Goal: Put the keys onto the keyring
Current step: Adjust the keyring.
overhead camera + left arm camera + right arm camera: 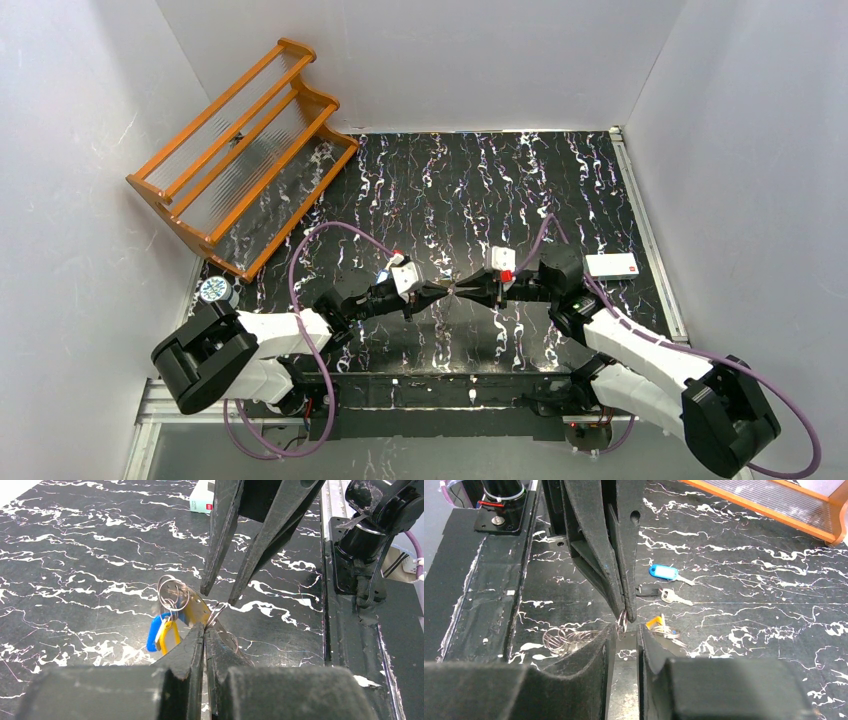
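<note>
Starting at the near edge, a little round tin (215,290) sits by the left arm's shoulder. Out in the middle of the black marbled counter (450,180) the two claws meet tip to tip. The left claw (626,611) is squeezed fully together and pinches a small metal keyring (622,623) right at its tips. The right claw (218,598) has its jaws a bit apart, and one tip looks like it's touching the ring's wire, but it isn't clamped on anything.

Just beside the tips, on the far side, there's a bunch of split rings (172,594) with a yellow tag (171,636) and a brassy flat piece (196,607). I honestly can't tell if that lot is hanging or lying flat.

A bit further back, the blue-headed key (664,573) and the black-headed key (659,594) lie loose on the counter, not on the ring. Off to the right is a white box (612,265) with a red mark, and a wooden rack (240,150) sits in the far left corner.
</note>
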Robot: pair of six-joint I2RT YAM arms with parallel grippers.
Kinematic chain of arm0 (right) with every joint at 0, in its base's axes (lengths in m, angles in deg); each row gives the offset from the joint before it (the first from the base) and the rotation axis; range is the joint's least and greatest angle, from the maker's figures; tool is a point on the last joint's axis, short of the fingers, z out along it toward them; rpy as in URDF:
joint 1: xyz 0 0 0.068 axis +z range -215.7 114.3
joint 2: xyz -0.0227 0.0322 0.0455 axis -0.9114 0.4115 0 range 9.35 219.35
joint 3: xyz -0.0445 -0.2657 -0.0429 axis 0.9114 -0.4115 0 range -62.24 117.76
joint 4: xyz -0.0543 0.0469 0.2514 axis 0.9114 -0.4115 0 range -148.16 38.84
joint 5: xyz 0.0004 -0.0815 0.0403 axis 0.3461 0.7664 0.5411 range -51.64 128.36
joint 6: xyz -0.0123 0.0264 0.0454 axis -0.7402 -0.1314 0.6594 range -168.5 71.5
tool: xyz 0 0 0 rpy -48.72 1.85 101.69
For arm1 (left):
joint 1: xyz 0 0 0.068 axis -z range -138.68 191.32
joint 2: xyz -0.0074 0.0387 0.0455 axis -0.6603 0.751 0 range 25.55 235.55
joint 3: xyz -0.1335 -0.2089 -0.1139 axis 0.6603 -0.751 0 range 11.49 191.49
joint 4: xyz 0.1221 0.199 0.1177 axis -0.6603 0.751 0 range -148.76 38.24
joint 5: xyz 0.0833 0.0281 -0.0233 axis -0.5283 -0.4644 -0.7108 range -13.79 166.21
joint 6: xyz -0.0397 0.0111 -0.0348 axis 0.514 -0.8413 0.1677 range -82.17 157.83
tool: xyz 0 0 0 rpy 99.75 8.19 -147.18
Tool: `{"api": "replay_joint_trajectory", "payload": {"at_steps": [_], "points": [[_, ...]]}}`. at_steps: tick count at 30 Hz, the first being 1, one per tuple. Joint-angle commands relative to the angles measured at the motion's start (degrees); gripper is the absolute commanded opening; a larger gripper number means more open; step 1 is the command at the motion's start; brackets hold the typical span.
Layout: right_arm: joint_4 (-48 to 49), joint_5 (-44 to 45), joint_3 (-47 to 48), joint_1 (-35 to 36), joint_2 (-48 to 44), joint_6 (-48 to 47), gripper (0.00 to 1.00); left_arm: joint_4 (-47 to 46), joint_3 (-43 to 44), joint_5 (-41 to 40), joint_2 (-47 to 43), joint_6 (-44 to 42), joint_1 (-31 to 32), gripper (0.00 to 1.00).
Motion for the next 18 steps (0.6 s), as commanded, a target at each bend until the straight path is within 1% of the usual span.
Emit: {"api": "replay_joint_trajectory", "payload": {"at_steps": [1,9,13,14,15,18], "points": [[0.96,-1.40,1.98,0.09,1.23,-1.18,0.29,-2.86,0.03,1.69,-2.00,-0.24,0.25,0.00],[1.30,-3.56,3.02,0.17,4.14,-1.36,0.32,-3.08,0.78,2.55,-1.27,0.26,0.25,0.00],[1.68,-3.55,3.22,0.18,4.62,-1.36,0.31,-3.04,1.03,3.04,-0.85,0.47,0.25,0.00],[1.89,-3.53,3.22,0.18,4.65,-1.36,0.28,-3.06,1.10,3.20,-0.71,0.64,0.25,0.00],[2.06,-3.49,3.22,0.18,4.66,-1.31,0.24,-3.09,1.18,3.41,-0.59,0.76,0.25,0.00],[2.31,-3.50,3.22,0.18,4.78,-0.98,0.07,-3.13,1.32,3.53,-0.39,1.05,0.25,0.00]]}}
